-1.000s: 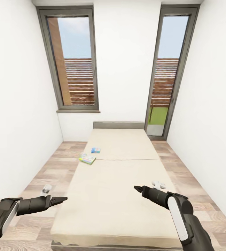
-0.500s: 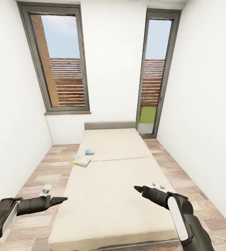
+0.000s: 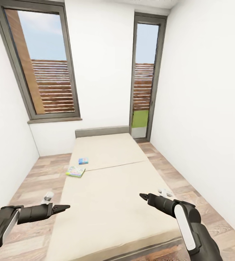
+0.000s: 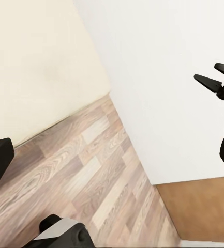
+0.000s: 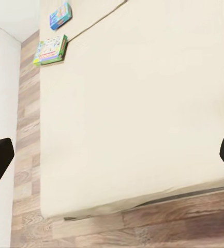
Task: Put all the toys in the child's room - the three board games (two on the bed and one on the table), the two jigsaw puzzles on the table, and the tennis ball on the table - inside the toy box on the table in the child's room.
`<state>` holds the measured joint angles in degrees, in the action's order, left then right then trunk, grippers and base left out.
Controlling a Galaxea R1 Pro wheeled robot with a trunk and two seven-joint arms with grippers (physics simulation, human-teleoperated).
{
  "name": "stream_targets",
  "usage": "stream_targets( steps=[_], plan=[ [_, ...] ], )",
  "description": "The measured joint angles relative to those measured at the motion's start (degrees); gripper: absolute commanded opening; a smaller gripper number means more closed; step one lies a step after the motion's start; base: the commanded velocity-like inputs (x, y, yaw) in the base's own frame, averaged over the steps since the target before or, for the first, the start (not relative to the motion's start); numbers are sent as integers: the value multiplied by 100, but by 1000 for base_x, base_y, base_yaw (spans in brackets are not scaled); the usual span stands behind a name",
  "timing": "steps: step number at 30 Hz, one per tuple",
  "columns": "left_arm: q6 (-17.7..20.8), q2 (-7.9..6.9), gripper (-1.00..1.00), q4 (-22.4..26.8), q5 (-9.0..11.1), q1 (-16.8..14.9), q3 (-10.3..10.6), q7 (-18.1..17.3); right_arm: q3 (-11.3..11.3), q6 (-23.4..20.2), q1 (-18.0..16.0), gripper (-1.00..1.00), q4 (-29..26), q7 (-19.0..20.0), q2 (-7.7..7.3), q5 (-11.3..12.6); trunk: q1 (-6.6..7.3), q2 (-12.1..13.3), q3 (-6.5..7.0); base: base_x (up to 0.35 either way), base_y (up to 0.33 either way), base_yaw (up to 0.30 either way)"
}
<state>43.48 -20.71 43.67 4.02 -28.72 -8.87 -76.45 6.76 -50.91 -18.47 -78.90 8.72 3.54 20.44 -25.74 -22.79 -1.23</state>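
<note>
Twice checked the fingers, head view and wrist views: read left gripper (image 3: 61,208) and right gripper (image 3: 143,197) as spread wide, holding nothing. Found both hovering over the foot end of the bed (image 3: 110,181), left one out past the bed's long edge above the floor (image 3: 41,174), right one above the mattress. Spotted two board games on the bed, both hugging the long edge on the window (image 3: 41,69) side, near the mattress seam: small blue box (image 3: 83,160) nearer the headboard, yellow-green box (image 3: 75,171) just foot-ward of it. Confirmed same pair from the right wrist (image 5: 60,15) (image 5: 51,49); yellow-green one looked to overhang the bed's edge slightly, couldn't say for sure. Judged stage as approach only, neither box within reach from the foot of the bed. Flagged risks: could knock the yellow-green box off the bed with a sideways nudge from a finger, given how close to the edge; could press a flat box into the soft mattress and fail to get fingers under it; could clip the bed frame with the base while rolling up the window-side aisle, tight against the wall; could overreach from the foot end and lose a clean top-down grasp.
</note>
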Motion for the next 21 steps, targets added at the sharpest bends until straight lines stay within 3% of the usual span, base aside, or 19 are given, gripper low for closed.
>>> stream_targets(
  steps=[21],
  plan=[
    [6, 0, 100, 1, 0, -1, 7, 0, 0, 7, -1, 100, 42, -24, -2, 0, -1, -3, 37, 0, 233, -252]
  ],
)
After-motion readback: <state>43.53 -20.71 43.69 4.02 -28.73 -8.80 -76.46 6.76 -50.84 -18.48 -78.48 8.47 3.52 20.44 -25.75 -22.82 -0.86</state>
